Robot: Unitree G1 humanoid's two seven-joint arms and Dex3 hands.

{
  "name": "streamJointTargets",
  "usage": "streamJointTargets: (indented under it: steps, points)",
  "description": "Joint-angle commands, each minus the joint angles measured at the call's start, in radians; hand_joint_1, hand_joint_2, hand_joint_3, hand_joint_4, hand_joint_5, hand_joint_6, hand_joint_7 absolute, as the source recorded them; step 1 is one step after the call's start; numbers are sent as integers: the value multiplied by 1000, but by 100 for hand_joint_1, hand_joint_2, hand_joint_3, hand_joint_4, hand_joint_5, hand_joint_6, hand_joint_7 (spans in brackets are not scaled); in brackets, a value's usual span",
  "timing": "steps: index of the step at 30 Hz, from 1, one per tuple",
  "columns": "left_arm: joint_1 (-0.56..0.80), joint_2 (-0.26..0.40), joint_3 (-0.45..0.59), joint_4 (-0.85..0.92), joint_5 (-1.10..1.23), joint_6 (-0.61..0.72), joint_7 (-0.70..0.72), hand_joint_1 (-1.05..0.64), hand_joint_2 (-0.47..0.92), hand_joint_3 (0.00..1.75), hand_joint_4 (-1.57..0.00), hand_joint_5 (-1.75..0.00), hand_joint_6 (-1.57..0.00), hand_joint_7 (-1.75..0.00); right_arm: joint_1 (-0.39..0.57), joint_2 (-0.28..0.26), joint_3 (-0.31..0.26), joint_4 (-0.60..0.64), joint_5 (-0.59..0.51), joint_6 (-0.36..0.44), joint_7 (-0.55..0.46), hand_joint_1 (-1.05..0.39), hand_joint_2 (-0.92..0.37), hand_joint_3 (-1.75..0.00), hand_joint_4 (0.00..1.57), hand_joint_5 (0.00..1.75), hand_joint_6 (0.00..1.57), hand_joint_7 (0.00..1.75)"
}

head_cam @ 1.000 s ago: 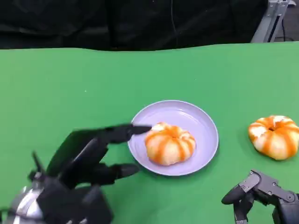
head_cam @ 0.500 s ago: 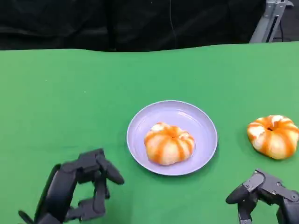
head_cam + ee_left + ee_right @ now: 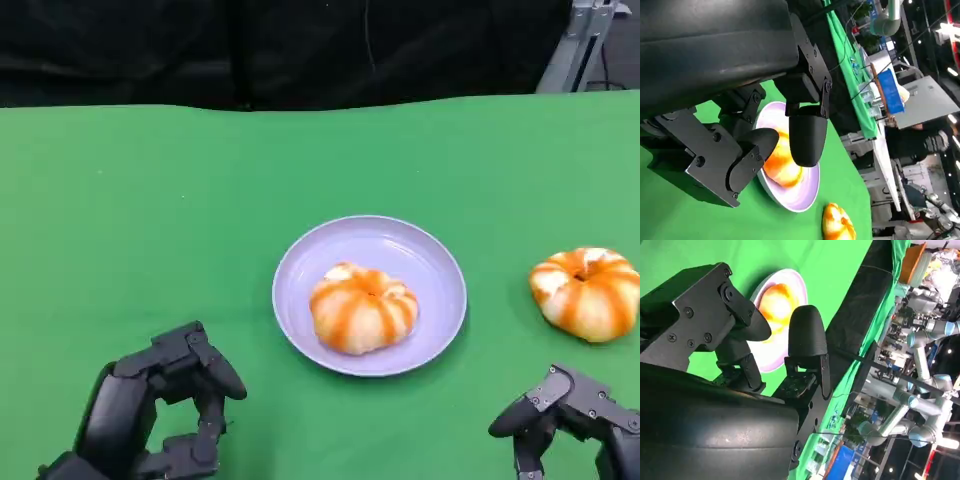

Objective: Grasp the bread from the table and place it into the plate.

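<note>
Done: bun [image 3: 363,308] in plate [image 3: 440,260]
Left: second bun [image 3: 586,292] on table [image 3: 150,220]
Hands: left hand [image 3: 150,415] curled, empty; right hand [image 3: 570,420] curled, empty

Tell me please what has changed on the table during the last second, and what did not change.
The left hand has drawn back from the rim of the plate toward the robot, its fingers curling in; it holds nothing. The right hand stayed low at the near edge. One bread stayed in the plate, and the second bread stayed on the green table.
</note>
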Motion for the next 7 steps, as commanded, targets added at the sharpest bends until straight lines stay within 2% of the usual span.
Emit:
streamJointTargets:
  steps: [1,7]
  points:
    - [0,5,16,12,-17,-6,-20,2,38,137,-83,-172,-81,-150,7,-6,-4,-13,-1,0,-2,9,-36,-132,81,165,78,130]
    - [-7,2,20,32,-19,-39,-40,4,36,140,-83,-173,-81,-152,6,-8,-4,-7,3,-14,-1,10,-37,-132,80,166,79,131]
